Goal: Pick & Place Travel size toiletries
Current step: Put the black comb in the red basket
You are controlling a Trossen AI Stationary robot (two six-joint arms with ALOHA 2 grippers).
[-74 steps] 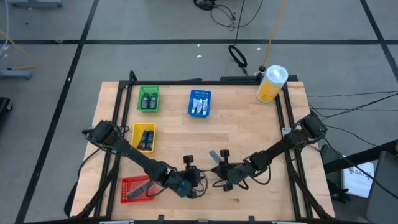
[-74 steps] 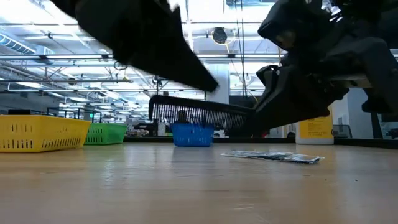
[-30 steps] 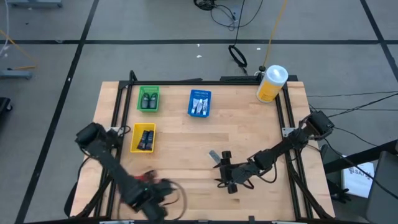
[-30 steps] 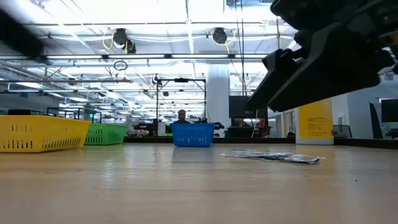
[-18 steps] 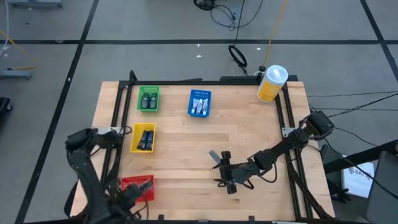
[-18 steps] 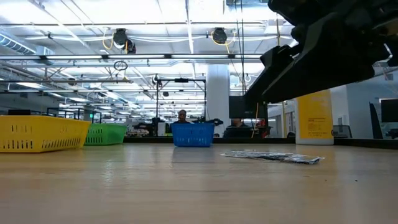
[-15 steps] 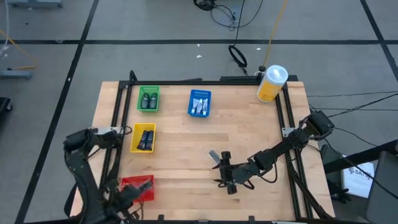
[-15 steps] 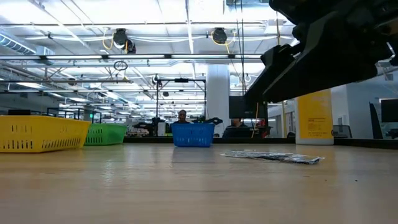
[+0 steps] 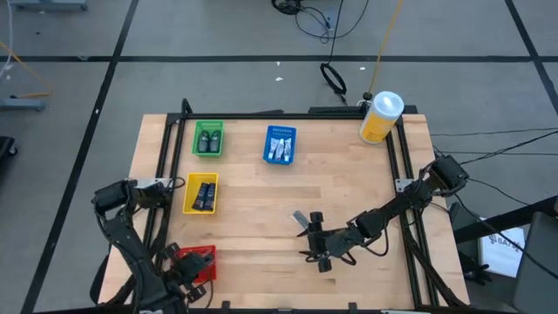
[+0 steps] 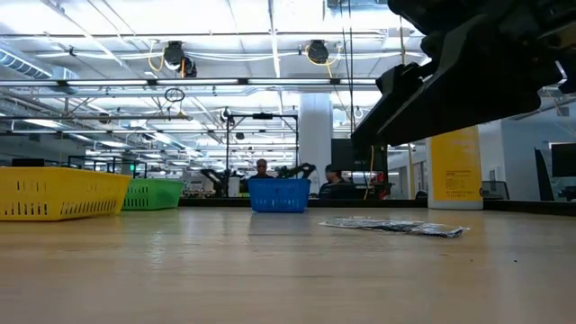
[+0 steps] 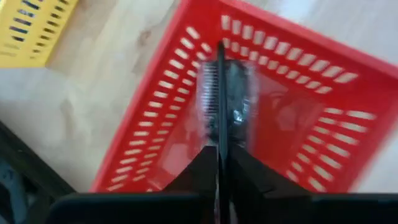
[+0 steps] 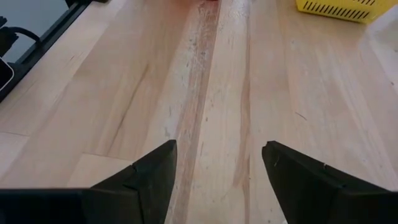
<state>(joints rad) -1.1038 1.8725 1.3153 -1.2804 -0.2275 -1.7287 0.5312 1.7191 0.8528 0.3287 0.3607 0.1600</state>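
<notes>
My left gripper [image 9: 185, 270] hangs over the red tray [image 9: 200, 255] at the table's near left corner, shut on a thin black comb that I see edge-on. A grey packet [image 9: 301, 218] lies flat on the wood right of centre, also seen in the low view [image 10: 396, 227]. My right gripper [image 9: 308, 244] hovers open just on the near side of it, over bare wood [image 12: 217, 146]. Dark little bottles sit in the green tray [image 9: 207, 138], dark tubes in the yellow tray [image 9: 201, 193], whitish tubes in the blue tray [image 9: 280, 144]. My left gripper pinches the comb between its two fingers at the comb's near end [image 11: 220, 142], the fingers coming from above and pointing down. The comb stands on edge between the fingers and reaches out over the inside of the red tray [image 11: 292, 118]. I cannot tell whether it touches the tray floor.
A big yellow canister with a white lid [image 9: 381, 117] stands at the far right corner. A black frame rail [image 9: 166, 174] runs along the table's left side beside the trays. Bare wood lies between the trays and my right arm.
My left gripper has swung from the near middle of the table toward its left edge and now hangs over the red tray, carrying the comb. My right gripper has let go of the comb and risen a little, and the packet on the wood has not moved.
</notes>
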